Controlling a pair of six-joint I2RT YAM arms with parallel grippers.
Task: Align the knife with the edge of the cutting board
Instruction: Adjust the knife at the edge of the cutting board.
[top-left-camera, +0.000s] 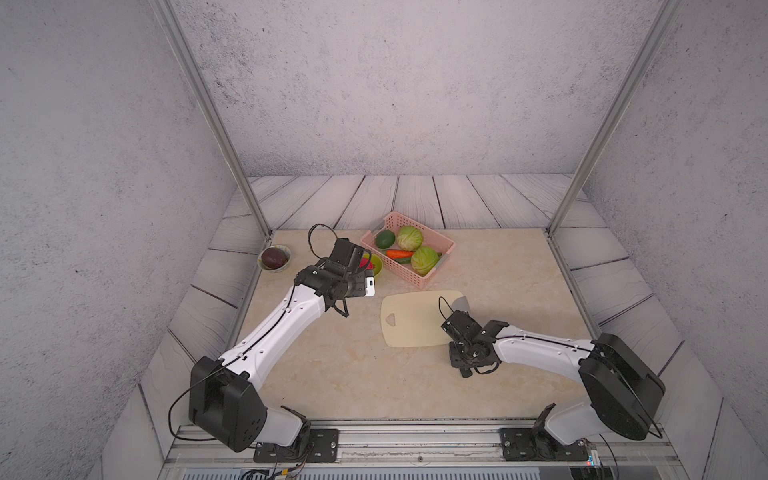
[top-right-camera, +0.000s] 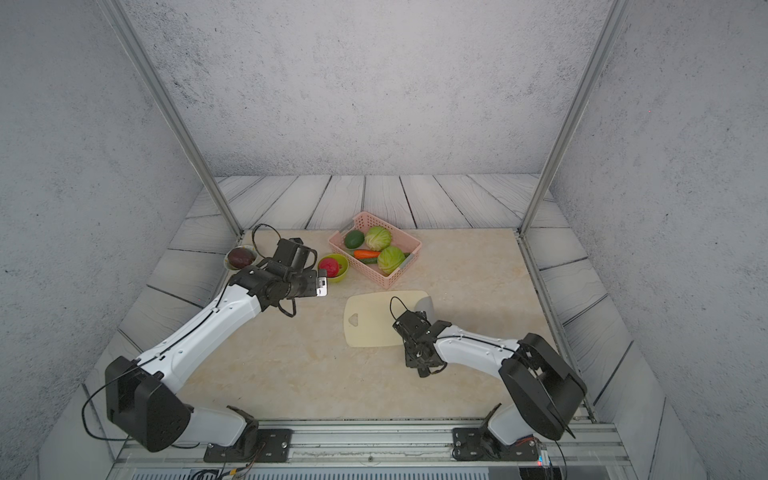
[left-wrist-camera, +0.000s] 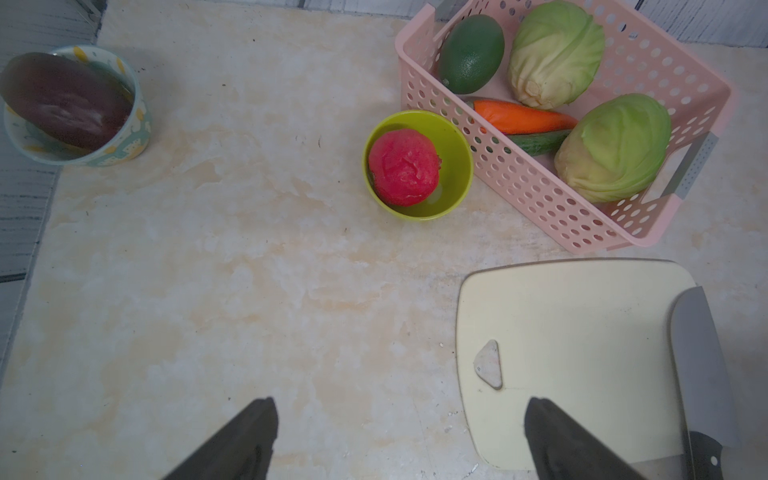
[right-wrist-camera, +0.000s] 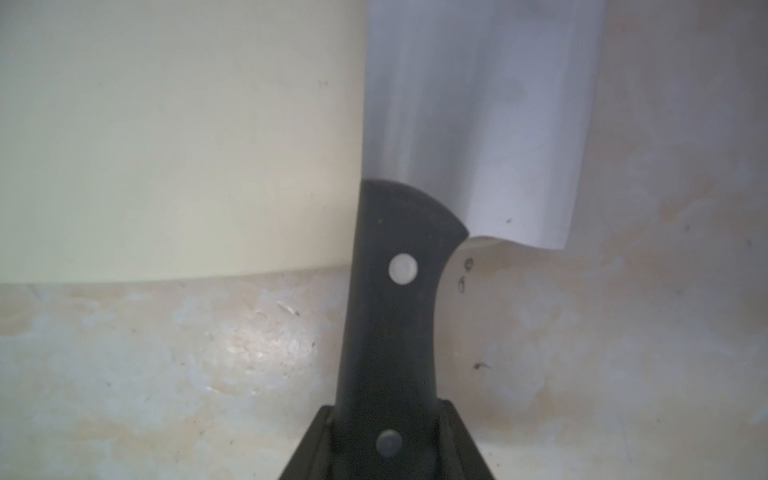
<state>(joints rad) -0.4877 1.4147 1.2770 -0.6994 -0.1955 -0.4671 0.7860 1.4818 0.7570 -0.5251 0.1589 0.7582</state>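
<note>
Two arms work over a beige marbled tabletop (top-left-camera: 332, 374). The R gripper (right-wrist-camera: 388, 419) is clamped on the black riveted handle of a cleaver-style knife (right-wrist-camera: 478, 124) w/ a broad grey steel blade. Its fingers (right-wrist-camera: 307, 453) press the handle's sides by the rear rivet.

The blade lies flat-side down along one short side of a thin cream plastic cutting board (top-left-camera: 411, 320) w/ rounded corners. That's the side far from the small roughly triangular hole (top-left-camera: 391, 320). The spine side of the blade overlaps the board's margin and the cutting side hangs over the tabletop. The handle sticks out past the board's long side nearest the arm bases. Can't tell if the blade rests on the board or sits just above it. In both top views the R wrist hides most of the knife.

The L gripper (left-wrist-camera: 399, 415) hangs above bare tabletop to the left of the board and apart from it, jaws wide apart w/ nothing btwn them.

Just beyond it is a lime-green plastic bowl (left-wrist-camera: 457, 174) holding a red tomato-like ball (left-wrist-camera: 403, 172). The bowl sits just beside a pink perforated plastic basket (left-wrist-camera: 519, 187). The basket holds:
- two pale-green cabbages (left-wrist-camera: 557, 54)
- a dark green avocado (left-wrist-camera: 471, 54)
- an orange carrot (left-wrist-camera: 523, 116)
- a cucumber (left-wrist-camera: 540, 141)

At the table's far left edge a patterned cup (left-wrist-camera: 124, 153) holds a dark purple veg (left-wrist-camera: 66, 99).
</note>
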